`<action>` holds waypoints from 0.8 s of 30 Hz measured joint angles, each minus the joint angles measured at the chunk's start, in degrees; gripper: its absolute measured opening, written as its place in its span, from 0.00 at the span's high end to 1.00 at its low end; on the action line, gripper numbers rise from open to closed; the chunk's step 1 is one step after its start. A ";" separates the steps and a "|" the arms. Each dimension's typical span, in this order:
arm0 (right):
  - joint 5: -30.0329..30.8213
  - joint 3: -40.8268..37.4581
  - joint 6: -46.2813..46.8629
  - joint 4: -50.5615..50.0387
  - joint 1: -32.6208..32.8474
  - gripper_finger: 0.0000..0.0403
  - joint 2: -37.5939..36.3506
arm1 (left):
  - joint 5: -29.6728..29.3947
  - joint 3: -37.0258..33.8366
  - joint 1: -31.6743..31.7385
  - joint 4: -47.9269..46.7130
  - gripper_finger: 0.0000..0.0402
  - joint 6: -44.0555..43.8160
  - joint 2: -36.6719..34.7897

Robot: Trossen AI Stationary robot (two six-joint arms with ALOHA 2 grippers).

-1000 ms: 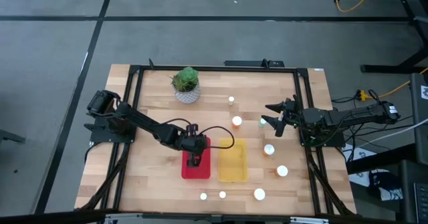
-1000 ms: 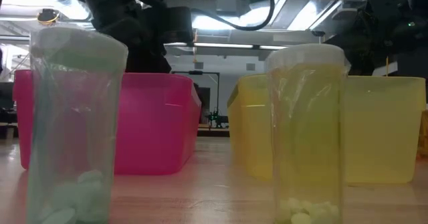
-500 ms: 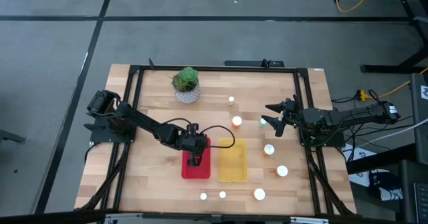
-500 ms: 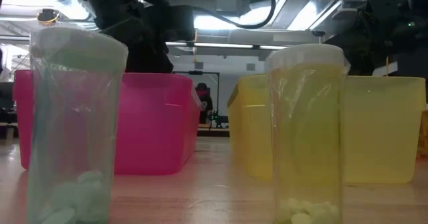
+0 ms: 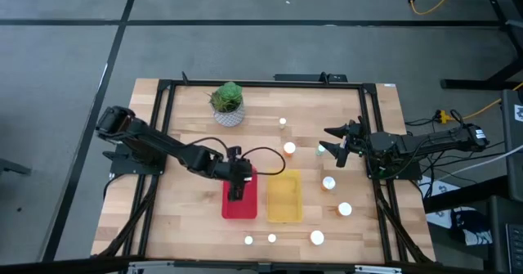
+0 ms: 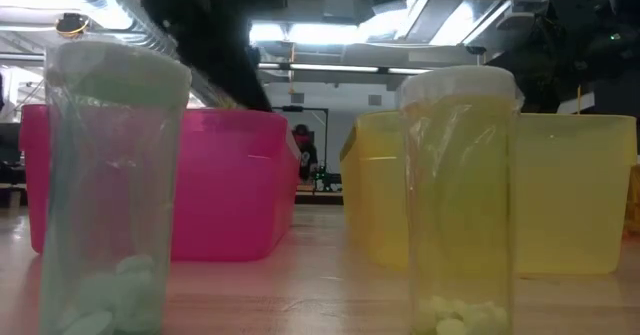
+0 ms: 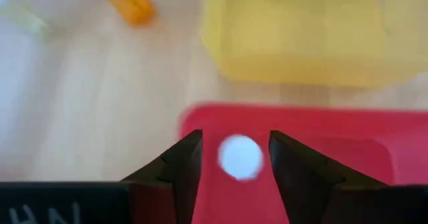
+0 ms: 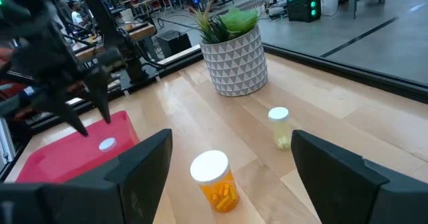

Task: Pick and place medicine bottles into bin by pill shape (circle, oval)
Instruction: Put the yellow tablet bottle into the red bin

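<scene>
High view first: my left tool [image 5: 236,184] has lifted off the shallow red plastic bin [image 5: 240,202] since a second ago, elbow drawn back toward the desk's left edge. Right tool [image 5: 333,141] waits, fingers apart, near the right edge. Left wrist view: fingers spread and empty, with a small white-capped medicine bottle [image 7: 241,156] lying in the red bin below. I judge that drop done. Right wrist view: an orange-bodied bottle [image 8: 214,180] stands nearest.

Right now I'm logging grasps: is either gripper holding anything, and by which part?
Nothing is held. The left gripper is open above the red bin, a white-capped bottle lying in the bin between its fingers. The right gripper waits open, empty.
</scene>
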 joint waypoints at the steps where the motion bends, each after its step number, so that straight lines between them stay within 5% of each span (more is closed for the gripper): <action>1: -0.02 0.00 0.00 0.02 0.00 0.24 0.00 | -2.33 0.00 0.39 0.93 0.59 1.76 -0.71; 4: 0.00 0.00 0.00 0.02 0.00 0.24 0.00 | -11.64 0.04 3.06 8.11 0.59 5.42 -1.72; 6: 0.00 0.00 0.00 0.12 0.00 0.24 0.00 | -12.35 0.04 6.39 13.41 0.60 8.37 -1.73; 15: -0.02 0.00 0.26 0.11 -0.02 0.24 0.00 | 1.01 0.04 24.14 24.29 0.60 11.42 0.66; 24: 0.02 0.00 -0.05 0.30 -0.02 0.24 -0.01 | 11.60 2.45 30.57 27.03 0.60 10.02 3.38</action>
